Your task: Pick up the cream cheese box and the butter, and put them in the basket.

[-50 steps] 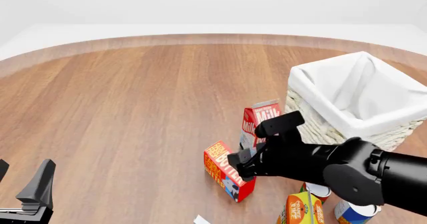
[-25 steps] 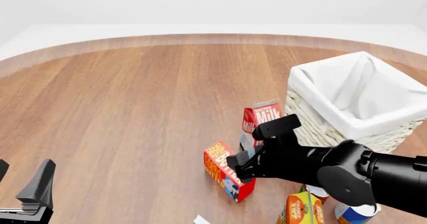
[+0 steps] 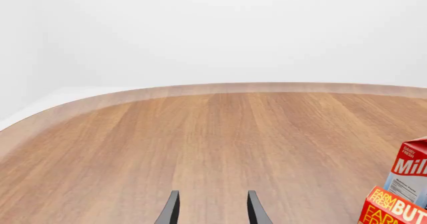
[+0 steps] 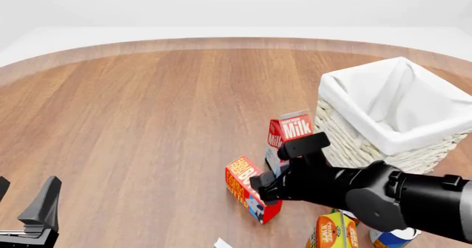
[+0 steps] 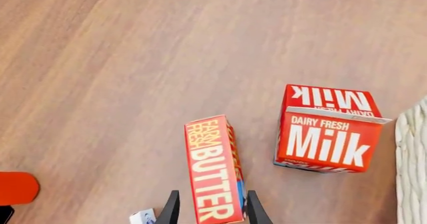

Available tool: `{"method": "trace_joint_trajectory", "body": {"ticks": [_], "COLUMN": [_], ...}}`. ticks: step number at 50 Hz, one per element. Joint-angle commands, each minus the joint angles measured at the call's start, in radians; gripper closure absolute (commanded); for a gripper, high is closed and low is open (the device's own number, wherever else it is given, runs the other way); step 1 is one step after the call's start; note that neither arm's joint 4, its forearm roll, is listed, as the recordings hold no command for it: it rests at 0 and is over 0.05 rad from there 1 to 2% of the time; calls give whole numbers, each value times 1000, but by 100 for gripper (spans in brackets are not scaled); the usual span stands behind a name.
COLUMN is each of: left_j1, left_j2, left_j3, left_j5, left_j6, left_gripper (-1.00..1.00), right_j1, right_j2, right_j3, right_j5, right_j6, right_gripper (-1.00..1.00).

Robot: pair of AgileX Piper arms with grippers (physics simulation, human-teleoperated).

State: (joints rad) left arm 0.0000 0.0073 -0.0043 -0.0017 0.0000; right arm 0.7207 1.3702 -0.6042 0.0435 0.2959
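The butter (image 4: 246,195) is a red-orange box lying on the wooden table in front of the milk carton. My right gripper (image 4: 260,183) hangs just above it, open. In the right wrist view its two fingers (image 5: 171,210) straddle the near end of the butter (image 5: 212,176) without closing on it. A pale corner of the cream cheese box (image 4: 223,243) shows at the bottom edge of the front view, and a small white-blue corner of it (image 5: 143,216) shows beside one finger. The basket (image 4: 346,137) stands at the right. My left gripper (image 4: 24,202) is open at the bottom left, holding nothing.
A red-white milk carton (image 4: 291,133) stands upright between the butter and the basket. An orange juice carton (image 4: 332,231) and two cans (image 4: 389,237) sit under the right arm near the front edge. A red rounded shape (image 5: 16,188) shows at the edge of the right wrist view.
The right arm has sunk a little and shifted slightly left, bringing its open fingers closer around the butter. The left arm and all objects are unmoved.
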Motion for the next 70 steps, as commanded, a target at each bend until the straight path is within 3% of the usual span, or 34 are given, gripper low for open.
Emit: {"method": "trace_joint_trajectory", "body": {"ticks": [1, 70], "left_j1": [0, 0], "left_j2": [0, 0], "left_j3": [0, 0], "left_j5": [0, 0], "left_j6": [0, 0], "left_gripper": [-100, -100], "right_j1": [1, 19], "right_j2": [25, 127], "right_j3": [9, 47], "right_j5": [-28, -101], "right_j6": [11, 15], "right_gripper": [-100, -100]}}
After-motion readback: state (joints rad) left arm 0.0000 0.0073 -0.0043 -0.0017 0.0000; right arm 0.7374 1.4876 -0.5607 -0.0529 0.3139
